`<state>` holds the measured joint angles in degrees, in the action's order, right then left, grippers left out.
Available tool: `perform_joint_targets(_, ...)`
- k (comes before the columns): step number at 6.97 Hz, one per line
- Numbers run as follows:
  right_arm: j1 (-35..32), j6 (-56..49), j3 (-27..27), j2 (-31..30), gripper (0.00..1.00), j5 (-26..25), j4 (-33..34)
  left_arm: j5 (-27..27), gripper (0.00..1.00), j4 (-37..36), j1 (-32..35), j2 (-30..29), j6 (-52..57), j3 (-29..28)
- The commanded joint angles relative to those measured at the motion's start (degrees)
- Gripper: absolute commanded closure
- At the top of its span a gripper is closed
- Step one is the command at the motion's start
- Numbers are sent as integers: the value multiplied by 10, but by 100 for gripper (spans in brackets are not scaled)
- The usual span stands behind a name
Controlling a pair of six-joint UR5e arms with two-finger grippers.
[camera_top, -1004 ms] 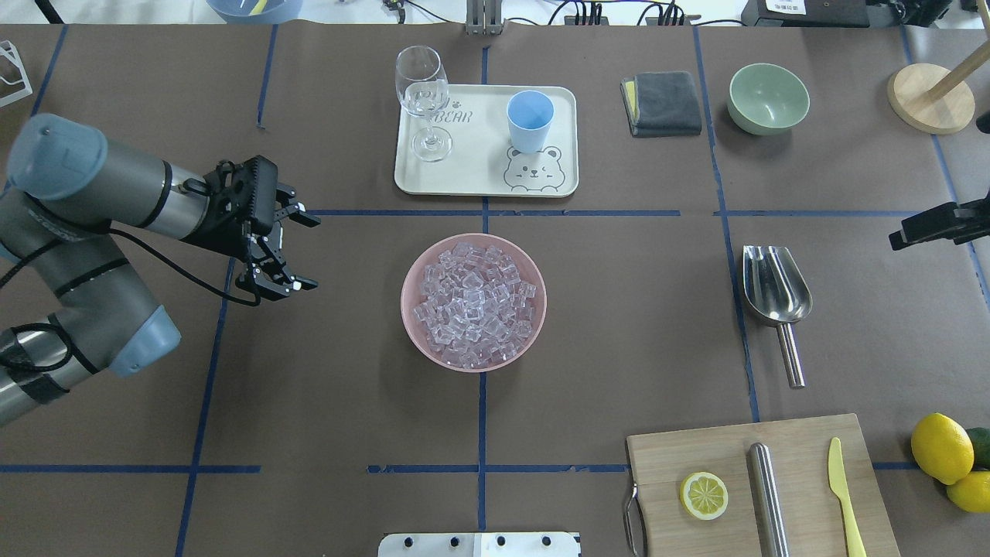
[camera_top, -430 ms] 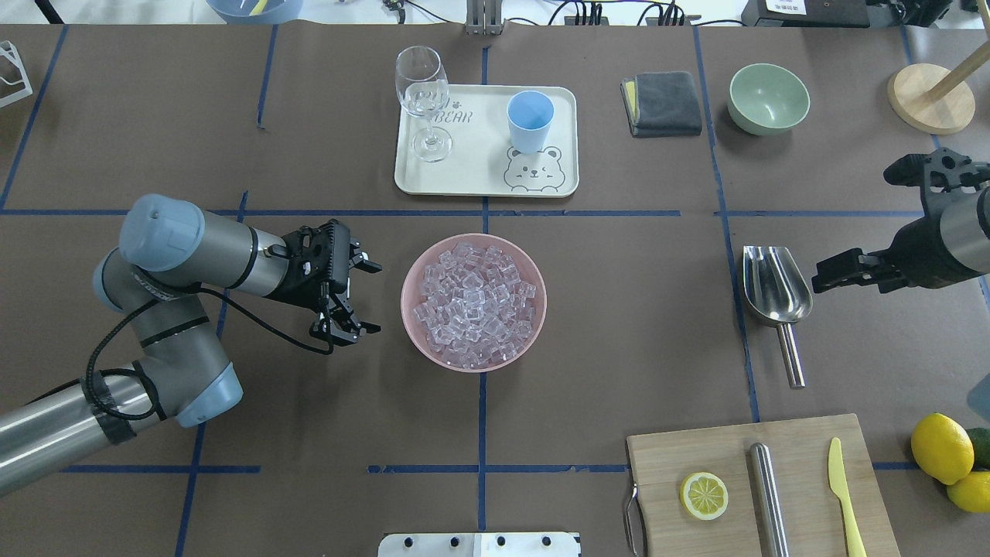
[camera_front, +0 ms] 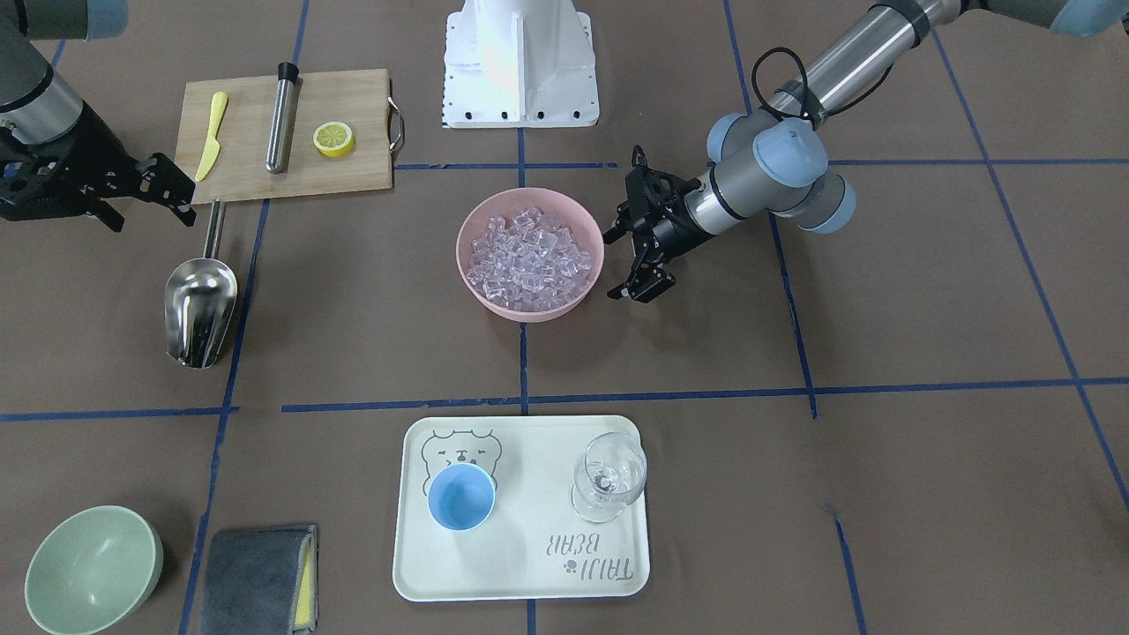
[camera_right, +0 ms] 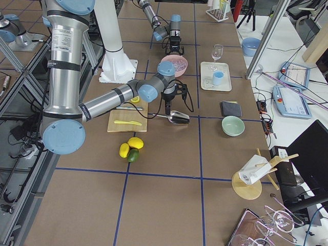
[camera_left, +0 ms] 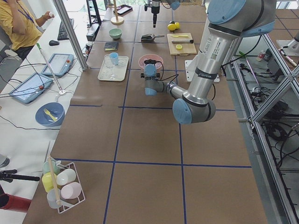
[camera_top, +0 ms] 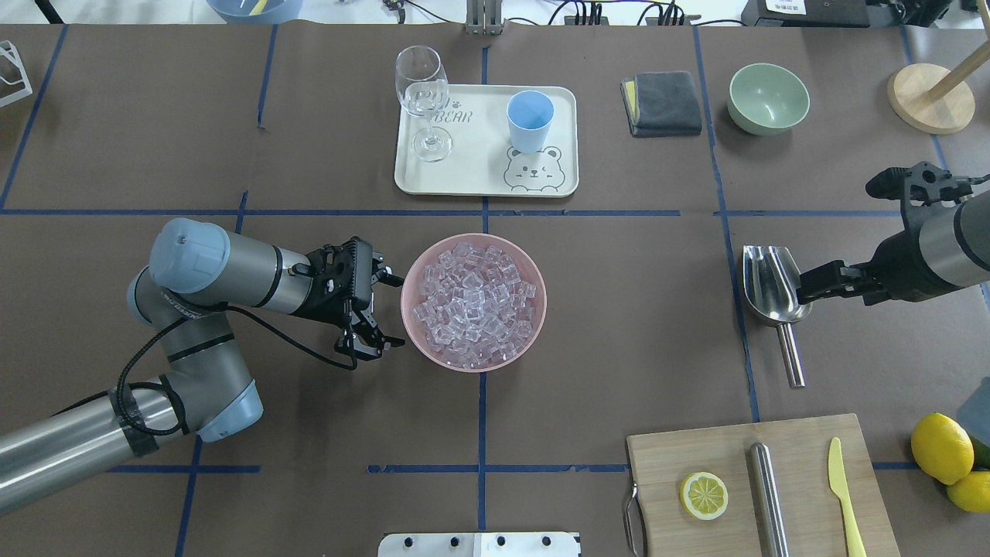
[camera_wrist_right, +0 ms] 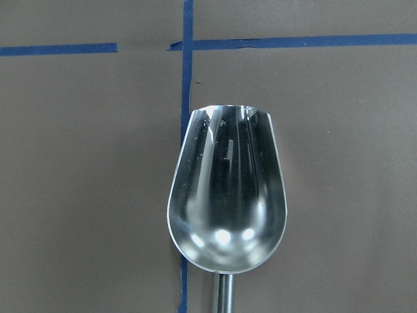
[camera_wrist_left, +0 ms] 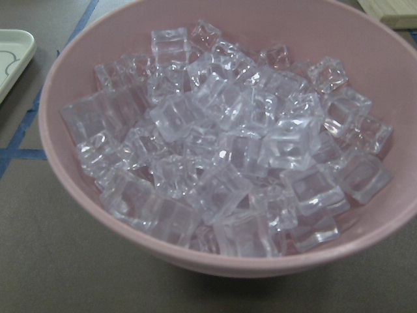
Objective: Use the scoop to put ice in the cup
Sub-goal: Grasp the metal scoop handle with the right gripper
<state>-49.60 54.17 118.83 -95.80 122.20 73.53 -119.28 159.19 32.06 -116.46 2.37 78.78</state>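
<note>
Left end effector (camera_top: 396, 310) stands wide open just beside the left rim of the round pink bowl (camera_wrist_left: 313, 29), its two fingers spread along that rim; its wrist view is filled by the heaped bowl. Right end effector (camera_top: 803, 288) hangs at the right edge of the shiny silver metal scoop (camera_top: 773, 290). Its fingers show apart in the front-facing view and grip nothing (whether a tip touches the metal cannot be told).

Under both spreads the brown paper-covered worktop (camera_top: 619, 333), crossed by blue tape lines. At its near right corner lies the rectangular wooden cutting board (camera_top: 665, 456), bearing a steel cylinder (camera_top: 768, 495), a yellow plastic knife (camera_top: 843, 487) and a lemon half (camera_top: 704, 495). Beyond the centre sits the cream rectangular tray with a bear drawing (camera_top: 479, 158).

The pink bowl sits mid-worktop. The scoop lies flat well to its right, trough mouth pointing away from the robot and thin handle toward it. The small round light-blue plastic cup (camera_top: 530, 116) stands upright on the tray's right part, just behind the bear. A clear stemmed glass (camera_top: 424, 93) stands on the tray's left part. The small clear glassy ice cubes (camera_top: 473, 305) lie heaped in the pink bowl.
</note>
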Motion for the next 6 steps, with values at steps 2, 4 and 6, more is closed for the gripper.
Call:
perform_joint_targets(2, 7, 3, 0, 0, 0, 0, 0, 2, 0, 63, -4, -8, -1, -31)
perform_joint_targets(4, 55, 66, 1, 5, 0, -48, -1, 2, 0, 63, -4, -10, -10, -31)
perform_joint_targets(6, 127, 165, -1, 9, 0, -113, -3, 2, 0, 63, -4, -10, -17, -31)
